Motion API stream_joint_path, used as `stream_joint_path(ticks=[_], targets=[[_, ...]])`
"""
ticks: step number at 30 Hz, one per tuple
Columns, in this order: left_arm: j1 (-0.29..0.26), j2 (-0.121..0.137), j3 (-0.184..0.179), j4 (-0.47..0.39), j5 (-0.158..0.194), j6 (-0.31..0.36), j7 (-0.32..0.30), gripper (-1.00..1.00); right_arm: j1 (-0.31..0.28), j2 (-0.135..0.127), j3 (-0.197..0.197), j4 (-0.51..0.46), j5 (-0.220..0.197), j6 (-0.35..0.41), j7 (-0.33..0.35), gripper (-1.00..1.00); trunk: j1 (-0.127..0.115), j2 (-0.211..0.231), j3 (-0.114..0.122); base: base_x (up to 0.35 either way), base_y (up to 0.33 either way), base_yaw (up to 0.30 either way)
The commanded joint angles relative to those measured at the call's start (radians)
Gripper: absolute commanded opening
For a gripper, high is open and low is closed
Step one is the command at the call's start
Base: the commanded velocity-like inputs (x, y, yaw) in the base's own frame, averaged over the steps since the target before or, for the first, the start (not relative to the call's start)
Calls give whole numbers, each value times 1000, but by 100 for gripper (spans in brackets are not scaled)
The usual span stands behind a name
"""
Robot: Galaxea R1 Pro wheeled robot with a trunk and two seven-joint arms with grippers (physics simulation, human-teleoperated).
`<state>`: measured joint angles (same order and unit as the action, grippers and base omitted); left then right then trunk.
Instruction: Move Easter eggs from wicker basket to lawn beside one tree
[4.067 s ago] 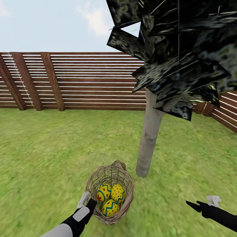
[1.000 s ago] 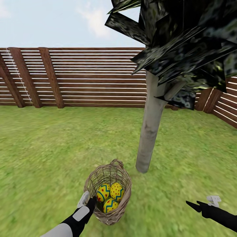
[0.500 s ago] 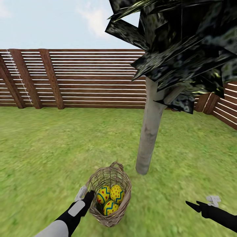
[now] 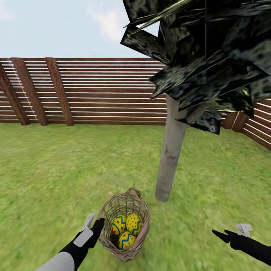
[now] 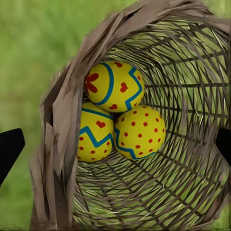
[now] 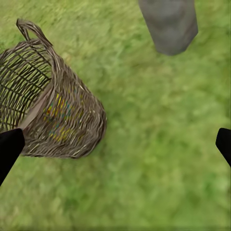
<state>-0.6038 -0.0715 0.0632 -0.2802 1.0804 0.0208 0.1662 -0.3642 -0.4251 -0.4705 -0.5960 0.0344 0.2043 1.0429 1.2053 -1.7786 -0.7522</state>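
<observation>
Three yellow Easter eggs with blue zigzags and red marks lie together inside the wicker basket (image 4: 141, 210): one egg (image 4: 118, 225) on the left, one egg (image 4: 134, 223) on the right, one egg (image 4: 127, 239) nearest me. The basket stands on the lawn (image 4: 56, 177) just in front of the tree's pale trunk (image 4: 171, 154). My left gripper (image 4: 95, 225) is open beside the basket's left rim, and its wrist view looks straight into the basket (image 5: 192, 72) at the eggs (image 5: 139, 132). My right gripper (image 4: 230, 233) hangs open low at the right, over grass; in its wrist view the basket (image 6: 72, 125) and trunk (image 6: 168, 24) show.
A brown slat fence (image 4: 94, 90) closes the garden at the back and at the right (image 4: 259, 120). Dark jagged foliage (image 4: 210, 49) hangs overhead. Open grass spreads around the trunk's base and to the right of the basket.
My left arm has drawn slightly left, from overlapping the basket's rim to beside it. The view has shifted a little. The right arm and the eggs hold their places.
</observation>
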Motion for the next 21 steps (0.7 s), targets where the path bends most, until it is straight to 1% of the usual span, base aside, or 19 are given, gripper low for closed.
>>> stream_joint_path(ticks=[1,2,4,6,10,13,14,15,18,21], targets=[[0,0,7,-2,5,15,4,100,-1,1,-5,0,4,9,6,100,-4,7,2,0,0,0],[1,3,10,-2,8,32,4,100,-1,1,-5,2,4,9,5,100,-8,14,5,0,0,0],[3,13,16,-2,10,45,4,100,-1,2,-5,8,6,9,5,100,-16,28,12,0,0,0],[8,21,22,-2,11,51,4,100,-1,2,-5,11,7,9,5,100,-23,42,18,0,0,0],[12,26,39,-2,12,56,4,100,-1,2,-4,13,7,9,5,100,-39,70,31,0,0,0],[14,42,67,-2,12,71,4,100,-1,2,-4,13,7,9,5,100,-50,91,40,0,0,0],[15,45,77,-3,12,87,4,100,-1,2,-4,13,7,9,5,100,-54,98,43,0,0,0],[15,48,95,-3,11,112,4,100,-1,2,-4,13,7,9,5,100,-58,105,46,0,0,0],[16,52,131,-8,10,142,4,100,-1,2,-4,14,7,9,5,100,-69,126,56,0,0,0],[20,58,142,-19,11,149,3,100,-1,2,-4,13,7,9,5,100,-81,147,65,0,0,0]])
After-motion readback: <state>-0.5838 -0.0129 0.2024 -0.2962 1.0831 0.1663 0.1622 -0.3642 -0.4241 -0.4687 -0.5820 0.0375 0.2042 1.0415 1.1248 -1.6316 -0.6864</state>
